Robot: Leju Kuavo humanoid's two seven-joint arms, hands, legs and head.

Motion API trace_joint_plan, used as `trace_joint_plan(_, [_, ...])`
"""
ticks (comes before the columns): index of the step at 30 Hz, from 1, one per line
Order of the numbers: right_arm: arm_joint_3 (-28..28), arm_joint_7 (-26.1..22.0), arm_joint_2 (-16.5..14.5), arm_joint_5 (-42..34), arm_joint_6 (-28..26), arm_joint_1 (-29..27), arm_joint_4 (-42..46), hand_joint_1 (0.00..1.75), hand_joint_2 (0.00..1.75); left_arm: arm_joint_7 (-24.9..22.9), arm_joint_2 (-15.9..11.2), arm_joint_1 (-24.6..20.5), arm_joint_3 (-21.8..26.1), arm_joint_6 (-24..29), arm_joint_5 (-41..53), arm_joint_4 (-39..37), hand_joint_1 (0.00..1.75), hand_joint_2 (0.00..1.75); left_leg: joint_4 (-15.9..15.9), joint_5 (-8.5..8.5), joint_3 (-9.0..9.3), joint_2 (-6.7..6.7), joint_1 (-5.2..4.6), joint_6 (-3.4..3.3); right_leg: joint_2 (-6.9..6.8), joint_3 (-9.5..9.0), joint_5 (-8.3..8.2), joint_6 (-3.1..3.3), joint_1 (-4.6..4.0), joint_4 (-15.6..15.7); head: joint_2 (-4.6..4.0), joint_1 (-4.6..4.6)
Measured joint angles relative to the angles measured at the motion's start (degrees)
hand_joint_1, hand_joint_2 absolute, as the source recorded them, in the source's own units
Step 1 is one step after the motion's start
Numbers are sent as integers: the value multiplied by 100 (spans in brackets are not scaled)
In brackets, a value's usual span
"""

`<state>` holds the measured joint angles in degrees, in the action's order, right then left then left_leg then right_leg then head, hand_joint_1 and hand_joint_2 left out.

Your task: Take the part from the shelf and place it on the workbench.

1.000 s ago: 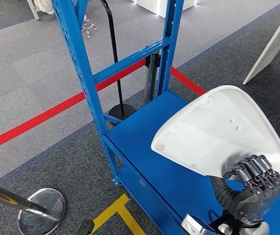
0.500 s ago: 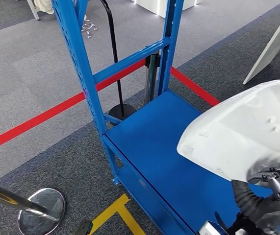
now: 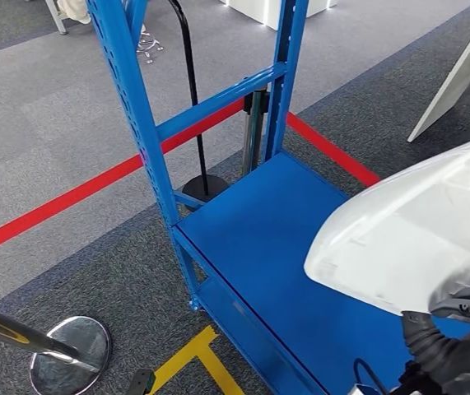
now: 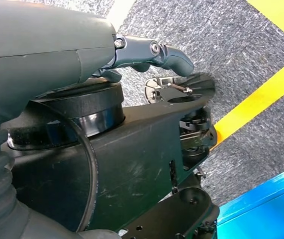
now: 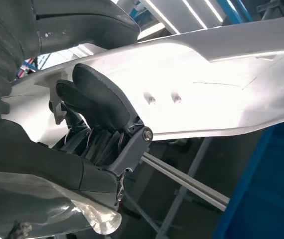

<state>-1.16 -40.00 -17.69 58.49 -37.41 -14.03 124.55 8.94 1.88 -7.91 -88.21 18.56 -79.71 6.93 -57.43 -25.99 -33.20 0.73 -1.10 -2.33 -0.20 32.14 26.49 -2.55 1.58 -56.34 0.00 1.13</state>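
Head view: I see the white moulded part [image 3: 418, 239] held above the blue shelf [image 3: 263, 239] deck, my right hand [image 3: 468, 329] gripping its lower edge so it clears the frame.
Left wrist view: my left hand [image 4: 147, 52] hangs over carpet; whether its fingers are spread, I cannot tell.
Right wrist view: fingers [image 5: 99, 97] clamp the part's rim.

White part [image 3: 418, 239], glossy and plain, over a bright blue shelf [image 3: 263, 239]. Dark grey hand [image 3: 462, 337] under it. Grey speckled carpet [image 3: 45, 123], one red stripe [image 3: 64, 200] across it, yellow tape [image 3: 204, 352] below. Chrome stanchion base [image 3: 71, 355] shining.
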Motion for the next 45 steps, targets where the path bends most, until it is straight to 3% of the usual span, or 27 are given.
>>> trace_joint_plan(9, [-56,0,1,182,0,4,130,175,175,0,-6,0,-4,9,-36,0,0,175,-24,-19,-3,0,-28,-22,-2,-9,-13,-25,15,14,0,-1])
trace_joint_plan(13, [-149,-1,1,208,1,17,203,175,175,-1,-14,0,-18,17,-38,0,0,175,22,3,9,20,-24,-84,-21,-4,22,-74,28,-7,0,2])
trace_joint_plan(15, [-213,-2,6,241,2,25,261,175,175,-2,-13,-2,-26,23,-36,0,0,175,74,40,38,48,2,-132,-14,159,275,-65,17,-357,1,14])
trace_joint_plan(17, [-277,-1,17,266,2,35,297,175,175,-2,-8,1,-32,25,-34,0,0,175,79,49,32,89,-5,-151,1,505,692,-26,-7,-1137,1,23])
trace_joint_plan(18, [-314,0,24,274,2,41,305,175,175,-1,-7,4,-34,25,-33,0,0,175,77,50,28,119,-11,-153,5,665,836,-10,-18,-1499,0,25])
trace_joint_plan(19, [-353,0,30,282,2,48,311,175,175,-1,-6,7,-35,25,-33,0,0,175,74,50,27,157,-16,-152,8,743,875,6,-31,-1693,0,23])
trace_joint_plan(20, [-390,0,37,292,2,55,318,175,175,-1,-5,8,-35,25,-31,0,0,175,71,51,27,207,-18,-150,15,713,804,25,-40,-1664,0,23])
trace_joint_plan(21, [-418,1,42,303,2,60,323,175,175,0,-3,6,-35,25,-30,0,0,175,66,53,31,267,-18,-146,39,564,637,47,-45,-1395,0,24])
trace_joint_plan(23, [-457,2,48,326,2,70,331,175,175,0,5,-4,-35,25,-26,0,0,175,36,49,25,404,-23,-116,254,127,307,94,-33,-573,1,25])
trace_joint_plan(25, [-476,4,51,341,2,82,338,175,175,0,10,-11,-36,25,-24,0,0,175,1,56,-19,534,-12,-48,440,-141,206,109,-26,-105,1,22])
trace_joint_plan(27, [-484,4,52,349,2,95,343,175,175,0,8,-3,-37,24,-23,-1,0,175,-11,79,-61,659,17,26,381,-188,212,119,-40,-66,1,19])
trace_joint_plan(28, [-490,4,53,351,2,102,343,175,175,0,7,1,-37,25,-22,-2,0,175,-35,65,-77,650,21,59,307,-201,202,140,-40,-51,0,19])
trace_joint_plan(30, [-509,4,55,356,2,111,343,175,175,0,2,-3,-38,28,-14,-4,0,175,-331,-123,-211,423,18,133,139,-239,193,196,-26,-18,0,-20])
trace_joint_plan(32, [-538,8,61,365,2,119,335,175,175,0,-2,-13,-39,32,-3,-6,0,175,-1037,-480,-541,124,48,211,-37,-266,212,239,-34,-12,0,-55])
trace_joint_plan(34, [-586,20,72,374,2,139,309,175,175,0,-4,-17,-38,34,7,-7,0,175,-1644,-680,-822,36,97,270,-212,-284,237,251,-42,-14,0,-56])
trace_joint_plan(35, [-617,28,80,378,2,156,290,175,175,0,-7,-16,-38,35,16,-8,0,175,-1685,-635,-833,17,121,292,-295,-298,251,246,-42,-16,0,-56])
trace_joint_plan(36, [-646,34,88,384,2,177,274,175,175,0,-10,-14,-38,37,27,-10,0,175,-1492,-488,-728,-8,141,306,-369,-319,267,236,-42,-16,0,-56])
trace_joint_plan(38, [-707,48,104,399,2,220,245,175,175,0,-19,-6,-39,40,53,-17,0,175,-731,-131,-322,-183,147,312,-501,-371,310,200,-46,-15,0,-57])
trace_joint_plan(40, [-758,61,121,414,2,261,217,175,175,2,-17,-8,-40,41,69,-23,0,175,-175,3,-57,-383,99,263,-613,-404,359,141,-72,-25,1,-60])
trace_joint_plan(41, [-783,67,131,419,2,286,198,175,175,3,-15,-8,-40,40,74,-24,0,175,-98,-22,-34,-424,66,228,-670,-411,375,109,-84,-24,1,-55])
trace_joint_plan(43, [-828,72,148,419,2,337,156,175,175,4,-16,3,-42,39,77,-24,0,175,-74,-17,-63,-323,52,143,-764,-418,407,44,-78,-21,2,-40])
trace_joint_plan(45, [-870,78,165,417,2,378,121,175,175,3,-17,13,-42,40,76,-25,0,175,-42,0,-52,-205,65,56,-558,-346,550,0,-51,-187,1,-22])
